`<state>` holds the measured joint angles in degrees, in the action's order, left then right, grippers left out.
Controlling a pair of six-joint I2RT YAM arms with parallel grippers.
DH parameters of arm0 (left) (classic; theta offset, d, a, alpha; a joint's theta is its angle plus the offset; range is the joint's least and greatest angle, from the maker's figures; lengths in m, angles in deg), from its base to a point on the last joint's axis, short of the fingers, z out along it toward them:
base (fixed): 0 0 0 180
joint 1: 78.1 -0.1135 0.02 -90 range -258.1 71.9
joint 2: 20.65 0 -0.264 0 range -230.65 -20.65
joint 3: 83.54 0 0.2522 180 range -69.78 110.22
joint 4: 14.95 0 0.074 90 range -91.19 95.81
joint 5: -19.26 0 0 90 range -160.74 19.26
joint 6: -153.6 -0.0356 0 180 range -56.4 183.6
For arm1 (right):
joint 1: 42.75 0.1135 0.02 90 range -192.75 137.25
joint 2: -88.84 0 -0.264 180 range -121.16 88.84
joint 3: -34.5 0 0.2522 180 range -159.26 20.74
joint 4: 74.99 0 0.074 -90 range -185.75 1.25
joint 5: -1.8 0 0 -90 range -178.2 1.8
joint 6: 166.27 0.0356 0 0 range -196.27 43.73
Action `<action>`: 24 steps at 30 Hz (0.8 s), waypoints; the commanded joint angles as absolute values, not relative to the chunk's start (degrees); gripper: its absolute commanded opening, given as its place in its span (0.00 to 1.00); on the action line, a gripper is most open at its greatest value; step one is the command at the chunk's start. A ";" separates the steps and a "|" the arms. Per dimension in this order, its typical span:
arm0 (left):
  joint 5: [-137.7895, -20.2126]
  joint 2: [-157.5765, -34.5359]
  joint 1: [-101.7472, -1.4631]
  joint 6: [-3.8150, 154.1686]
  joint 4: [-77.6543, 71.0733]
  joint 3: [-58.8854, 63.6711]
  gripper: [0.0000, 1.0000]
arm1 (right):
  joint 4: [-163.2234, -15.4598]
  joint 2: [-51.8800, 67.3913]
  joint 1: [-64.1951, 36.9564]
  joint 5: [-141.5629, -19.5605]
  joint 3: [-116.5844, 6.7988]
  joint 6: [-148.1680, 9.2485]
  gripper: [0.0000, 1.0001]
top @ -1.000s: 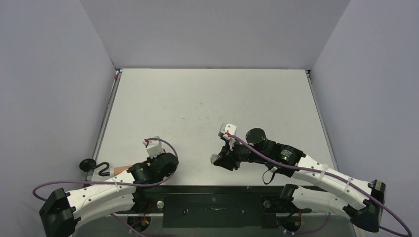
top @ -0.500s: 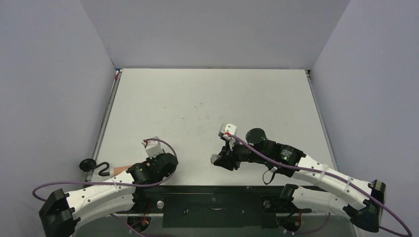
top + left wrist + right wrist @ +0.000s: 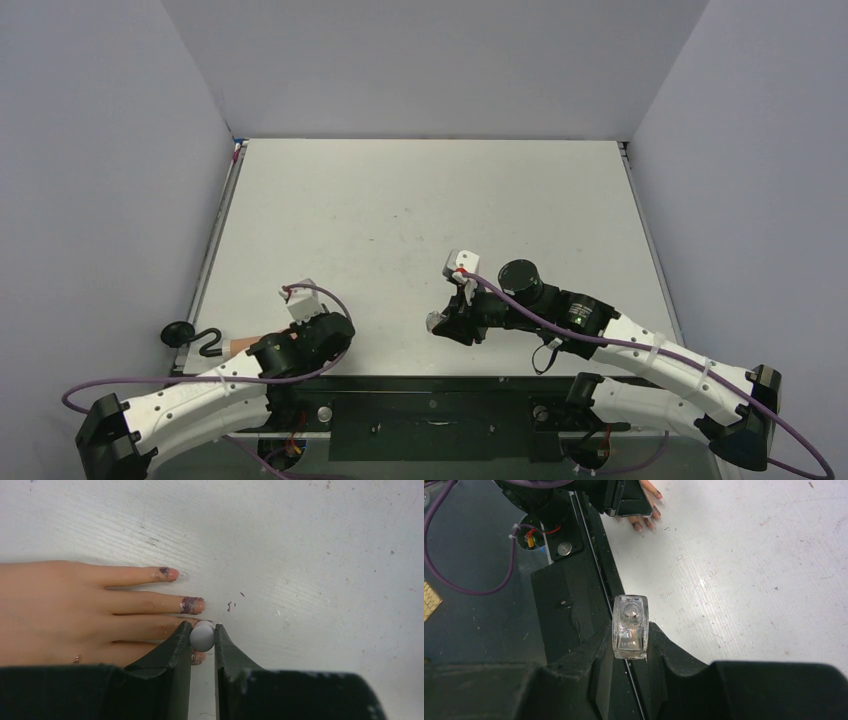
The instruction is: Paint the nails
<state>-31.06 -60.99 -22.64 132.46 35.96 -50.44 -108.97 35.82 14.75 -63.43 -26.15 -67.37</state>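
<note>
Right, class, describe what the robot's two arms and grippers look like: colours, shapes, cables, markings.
The left arm and right arm have white shells with black joints. A purple cable loops along each. Each wrist carries a small white block with a red spot. The left gripper and right gripper have matte black, wedge-shaped fingers.

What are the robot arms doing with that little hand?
They're painting a pretend hand's nails. The left gripper is shut on a small round grey cap, right over the fingertips of the fake hand lying flat on the table. Two nails already show smudgy dark purple paint. The right gripper, off to the side, is shut on a little clear bottle with its top off.
</note>
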 commanded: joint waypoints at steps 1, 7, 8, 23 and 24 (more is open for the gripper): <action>-31.20 -60.00 -22.27 133.58 38.45 -47.79 0.00 | -106.45 36.87 15.35 -63.53 -27.32 -66.79 0.00; -33.54 -59.88 -22.29 125.84 38.84 -42.03 0.00 | -105.99 36.41 15.30 -63.85 -27.38 -66.87 0.00; -34.17 -60.05 -22.25 123.92 39.35 -39.88 0.00 | -105.80 36.11 15.32 -63.86 -27.54 -66.91 0.00; -56.36 -69.41 -22.47 96.10 47.68 -5.77 0.00 | -105.38 34.90 15.61 -60.16 -31.07 -71.37 0.00; -57.66 -70.08 -22.47 95.36 48.03 -4.33 0.00 | -105.15 35.06 15.65 -59.42 -31.05 -71.95 0.00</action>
